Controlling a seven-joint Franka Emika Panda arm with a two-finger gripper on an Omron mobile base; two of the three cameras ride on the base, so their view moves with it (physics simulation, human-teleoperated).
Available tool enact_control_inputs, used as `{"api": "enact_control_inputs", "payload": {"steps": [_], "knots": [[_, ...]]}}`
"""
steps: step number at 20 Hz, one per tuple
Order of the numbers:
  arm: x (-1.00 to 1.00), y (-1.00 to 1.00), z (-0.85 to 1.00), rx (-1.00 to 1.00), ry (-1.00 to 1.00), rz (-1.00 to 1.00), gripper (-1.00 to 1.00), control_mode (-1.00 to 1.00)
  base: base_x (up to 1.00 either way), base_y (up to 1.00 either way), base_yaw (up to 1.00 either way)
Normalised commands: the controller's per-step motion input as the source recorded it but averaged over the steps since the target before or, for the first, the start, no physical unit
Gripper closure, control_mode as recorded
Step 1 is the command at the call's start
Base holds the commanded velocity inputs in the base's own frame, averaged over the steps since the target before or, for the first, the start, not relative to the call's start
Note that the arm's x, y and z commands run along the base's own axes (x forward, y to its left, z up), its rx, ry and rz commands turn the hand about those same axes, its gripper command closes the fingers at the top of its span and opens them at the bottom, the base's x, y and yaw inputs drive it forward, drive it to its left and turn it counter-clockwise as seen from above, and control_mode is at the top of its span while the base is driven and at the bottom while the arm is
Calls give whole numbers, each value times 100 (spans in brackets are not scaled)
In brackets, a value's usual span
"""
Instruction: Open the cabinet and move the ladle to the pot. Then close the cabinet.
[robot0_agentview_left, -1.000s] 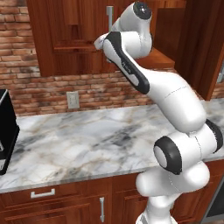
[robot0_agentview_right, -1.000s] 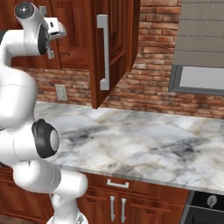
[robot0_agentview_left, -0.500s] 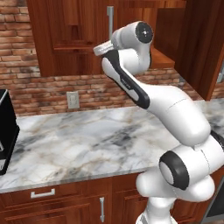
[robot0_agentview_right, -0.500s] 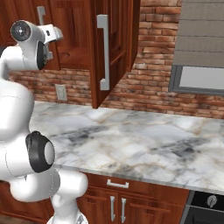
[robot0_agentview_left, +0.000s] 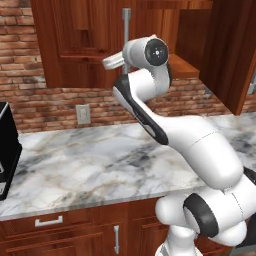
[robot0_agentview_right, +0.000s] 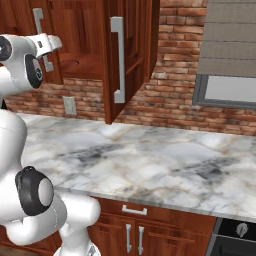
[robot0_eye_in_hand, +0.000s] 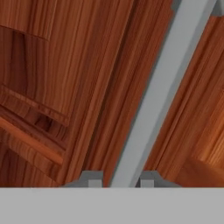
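The reddish-brown wall cabinet (robot0_agentview_left: 75, 45) has its left door slightly open and its right door (robot0_agentview_right: 131, 55) swung open over the counter. My gripper (robot0_eye_in_hand: 119, 180) is at the slightly open left door. It is open, and the door's long silver bar handle (robot0_eye_in_hand: 164, 83) runs between its two fingertips (robot0_eye_in_hand: 92, 178). The white hand (robot0_agentview_left: 113, 61) shows beside that handle (robot0_agentview_left: 126, 30) in the left base view, and the same hand (robot0_agentview_right: 48, 43) is in the right base view. The ladle and the pot are out of view.
A marble counter (robot0_agentview_right: 150, 160) runs below the cabinet, with lower drawer cabinets (robot0_agentview_left: 50, 222) beneath. A black appliance (robot0_agentview_left: 6, 150) stands at the counter's left end. A wall outlet (robot0_agentview_left: 83, 114) sits on the brick wall. A window with a grey shade is to the right.
My arm has folded down and the hand has dropped a little toward the left door's bar handle. The left door has swung out a little; the right door stands as before.
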Motion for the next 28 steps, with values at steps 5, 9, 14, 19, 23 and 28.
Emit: {"api": "enact_control_inputs", "payload": {"steps": [5,9,14,19,23,28], "knots": [[-71,42,30,-4,0,-17,100,-100,0,0,0],[-77,38,27,-4,-3,-16,100,-100,0,0,0],[-70,30,22,-3,-1,-16,100,-100,0,0,0],[-69,21,17,-3,0,-15,100,-100,0,0,0],[-64,18,10,-3,0,-14,100,-100,0,0,0],[-61,14,4,-2,-1,-13,100,-100,0,0,0]]}}
